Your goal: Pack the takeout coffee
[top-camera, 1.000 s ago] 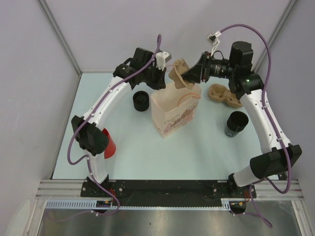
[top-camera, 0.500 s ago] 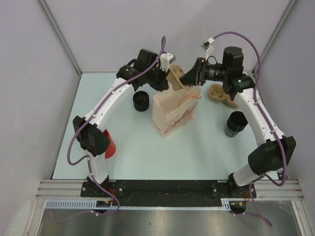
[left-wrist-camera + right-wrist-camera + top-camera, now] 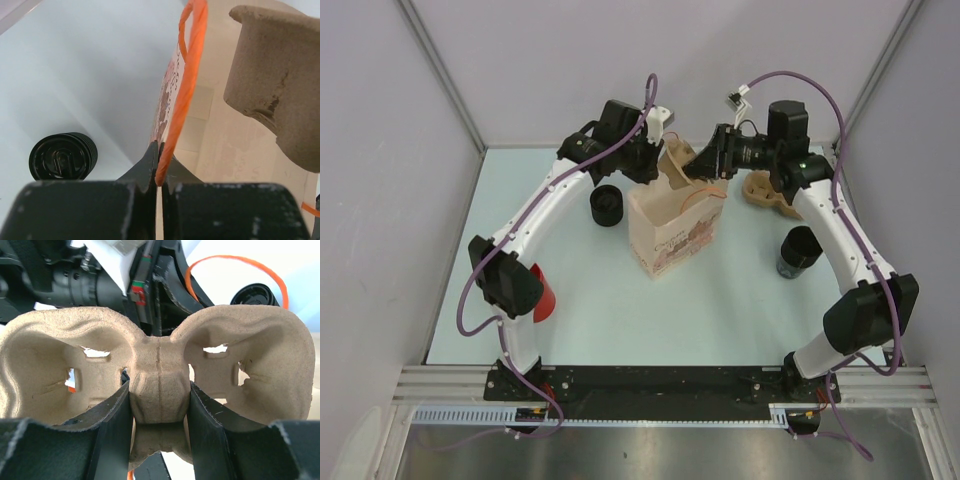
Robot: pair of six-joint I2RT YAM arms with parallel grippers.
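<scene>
Left gripper [image 3: 159, 167]: the jaws are being pressed almost together, and the orange handle [image 3: 186, 80] of the paper bag [image 3: 675, 232] is being pinched between the two tips. The cord is being held up from the bag's far-left rim, with the bag's mouth open beside it.

Right gripper [image 3: 159, 390]: the jaws are being held about half apart, closed on the pulp cup carrier [image 3: 159, 360]. The narrow ridge between the carrier's two cup wells is being clamped, one finger [image 3: 117, 415] on each side of it. In the top view the carrier [image 3: 678, 160] is being held tilted over the far edge of the bag's mouth, just beside the left gripper [image 3: 655, 165]. Whether it is touching the rim cannot be told.

The bag is being stood upright mid-table [image 3: 600, 300].

A second carrier [image 3: 775, 192] is being left flat on the table to the right of the bag. One black cup [image 3: 607, 205] is being seen left of the bag, another [image 3: 801, 250] to its right, and a red cup [image 3: 542, 292] is partly hidden by the left arm.
</scene>
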